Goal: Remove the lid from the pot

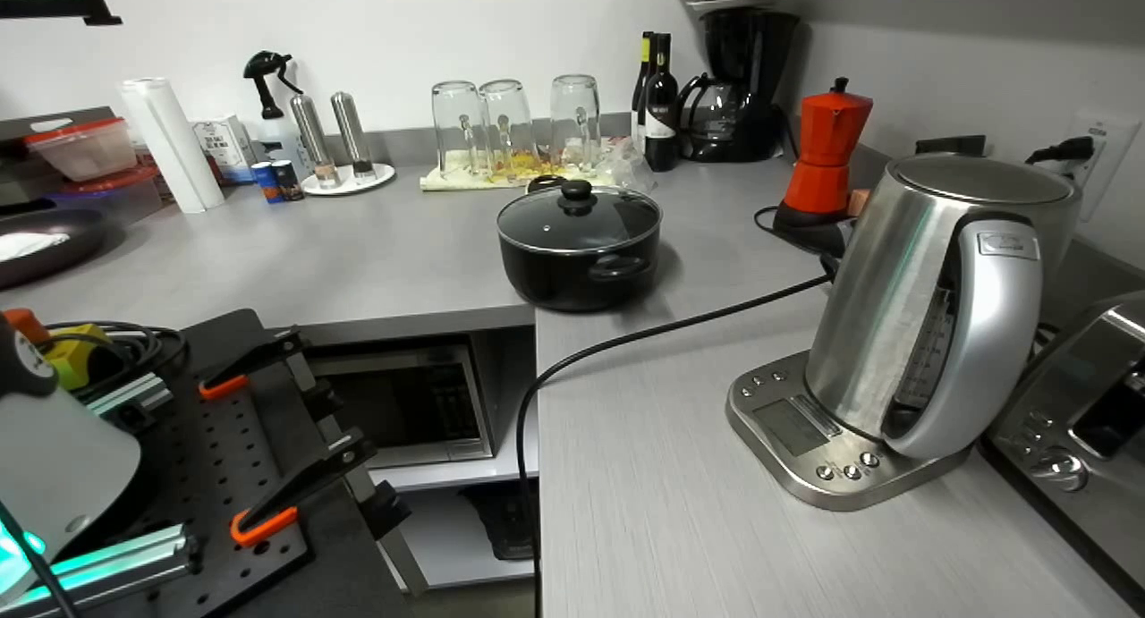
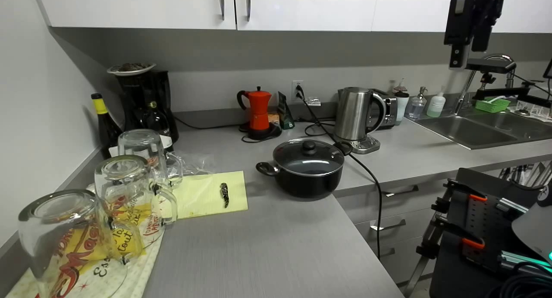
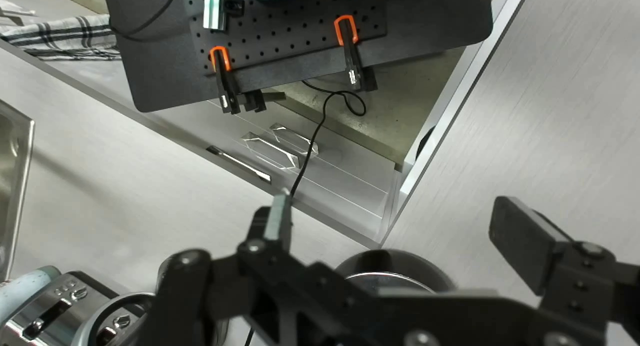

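The black pot stands on the counter corner with its dark glass lid lying flat on it, black knob upward. In an exterior view the pot and the lid also show, with the pot's side handles. In the wrist view the pot and lid are mostly hidden behind my gripper's body. My gripper is open with wide-spread, empty fingers, high above the counter. In an exterior view the gripper hangs at the upper right, apart from the pot and lid.
A steel kettle and toaster stand near the pot. A black cable crosses the counter beside it. A red moka pot, glass mugs and bottles stand around. A sink lies farther along.
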Controlling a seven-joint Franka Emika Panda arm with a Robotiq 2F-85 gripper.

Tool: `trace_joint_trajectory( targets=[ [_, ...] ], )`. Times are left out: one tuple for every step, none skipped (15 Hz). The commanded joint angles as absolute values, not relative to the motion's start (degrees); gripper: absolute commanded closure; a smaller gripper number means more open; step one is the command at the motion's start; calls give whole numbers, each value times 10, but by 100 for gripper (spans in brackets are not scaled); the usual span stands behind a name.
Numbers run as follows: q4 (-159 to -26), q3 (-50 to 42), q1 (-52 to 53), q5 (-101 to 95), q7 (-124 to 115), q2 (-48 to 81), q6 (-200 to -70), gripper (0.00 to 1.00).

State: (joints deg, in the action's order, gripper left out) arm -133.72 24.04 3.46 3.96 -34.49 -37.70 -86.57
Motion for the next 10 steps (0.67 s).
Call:
trace_joint_trajectory(
  targets=[
    [-1338,210,49,32,-309,-363,-886,0],
    [-1338,205,49,31,-300,-361,-891,0],
    [-1340,197,50,31,-283,-357,-903,0],
    [-1341,191,49,31,-268,-353,-914,0],
    [-1343,183,49,28,-249,-347,-929,0],
    [-1345,175,49,28,-235,-342,-940,0],
    [-1347,167,48,25,-219,-335,-956,0],
    [-1348,160,48,23,-205,-328,-969,0],
    [-1349,153,47,19,-189,-318,-985,0],
    [-1349,146,48,17,-175,-309,-996,0]
  ],
)
